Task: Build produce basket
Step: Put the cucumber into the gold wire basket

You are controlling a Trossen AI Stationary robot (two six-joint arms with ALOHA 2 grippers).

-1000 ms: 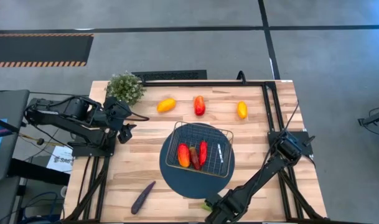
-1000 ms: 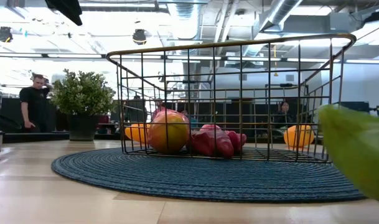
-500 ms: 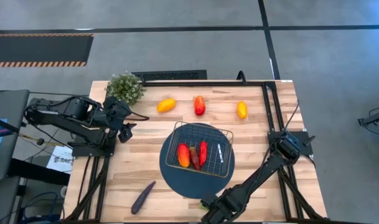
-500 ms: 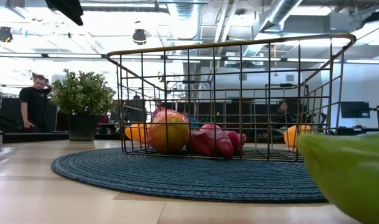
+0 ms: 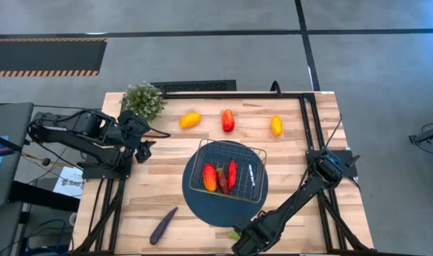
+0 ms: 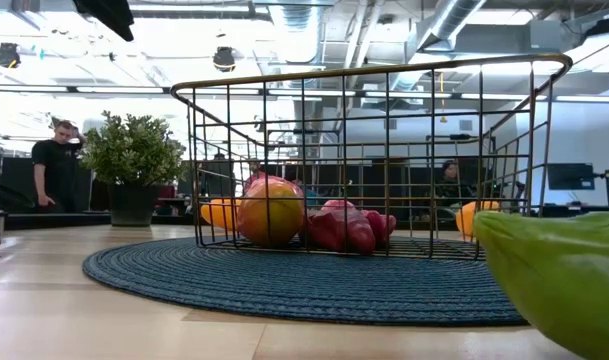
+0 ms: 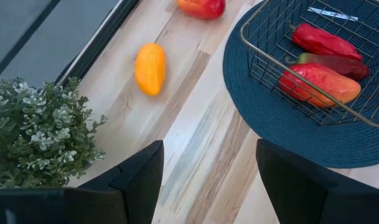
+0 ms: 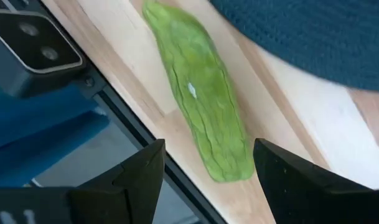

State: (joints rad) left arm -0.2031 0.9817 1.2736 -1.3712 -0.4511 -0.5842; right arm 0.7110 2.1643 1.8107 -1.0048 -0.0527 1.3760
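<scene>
Green pepper (image 8: pixel 200 99) lies flat on the wood at the near edge of the table (image 5: pixel 166 181), just beside the round dark-blue mat (image 5: pixel 223 210). I have the right gripper (image 5: pixel 246 240) low over this pepper; its two fingers (image 8: pixel 133 180) are spread, one on each side, and they pinch nothing. The wire basket (image 5: pixel 255 160) stands on the mat and holds three peppers: an orange-red one (image 5: pixel 210 178), a dark one (image 5: pixel 222 179) and a red one (image 5: pixel 232 173), side by side. A small white tag (image 5: pixel 251 175) lies in it too. Beyond the basket, three more peppers rest apart in a row: orange (image 5: pixel 190 119), red (image 5: pixel 228 120), yellow-orange (image 5: pixel 276 125). The purple vegetable (image 5: pixel 163 225) lies near the front left corner. My left gripper (image 5: pixel 141 146) waits beside the potted plant (image 5: pixel 143 99), fingers parted and empty.
</scene>
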